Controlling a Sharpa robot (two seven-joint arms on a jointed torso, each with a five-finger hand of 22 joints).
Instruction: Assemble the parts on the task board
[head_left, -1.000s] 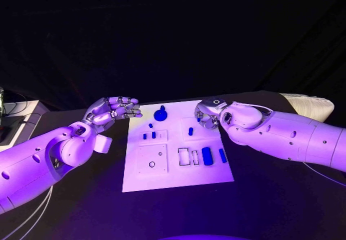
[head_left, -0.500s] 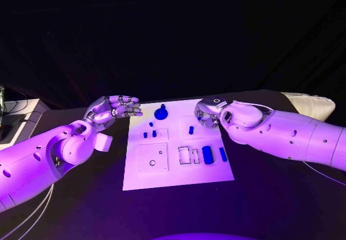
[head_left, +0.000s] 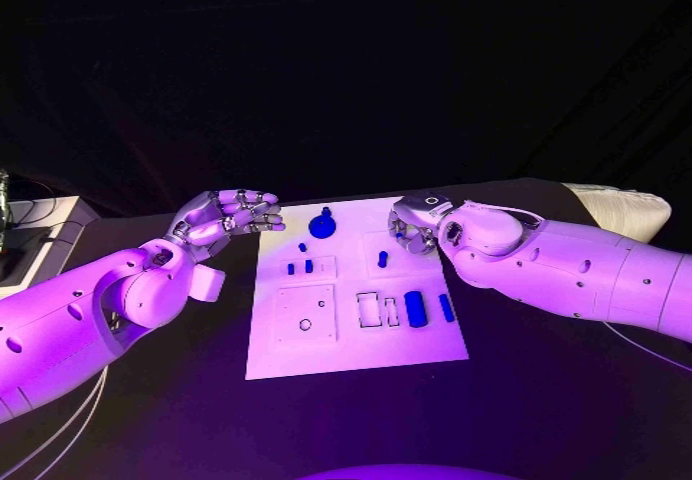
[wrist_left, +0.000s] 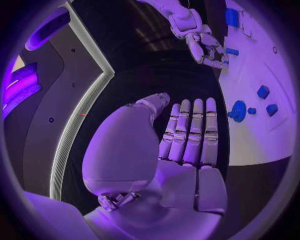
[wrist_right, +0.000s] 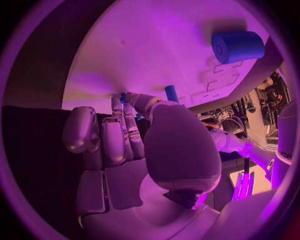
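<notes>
Task board (head_left: 353, 345) at centre of the black counter (head_left: 548, 400), carrying blue parts (head_left: 414, 309) across its middle and far half. Right robot hand (head_left: 414, 228) at its 1 o'clock corner, fingertips pinching a small blue part (wrist_right: 123, 96). Left robot hand (head_left: 227, 217) at 11 o'clock, off the board, fingers straight and side by side, holding nothing.

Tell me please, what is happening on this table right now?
A two-armed robot is working at a white board that carries small blue parts. Its right hand is down at the far right corner of the board, and its fingers seem to pinch a small blue piece there. The left hand hovers beside the board's far left corner, fingers straight, holding nothing. A larger blue cylinder and other parts lie on the board.
</notes>
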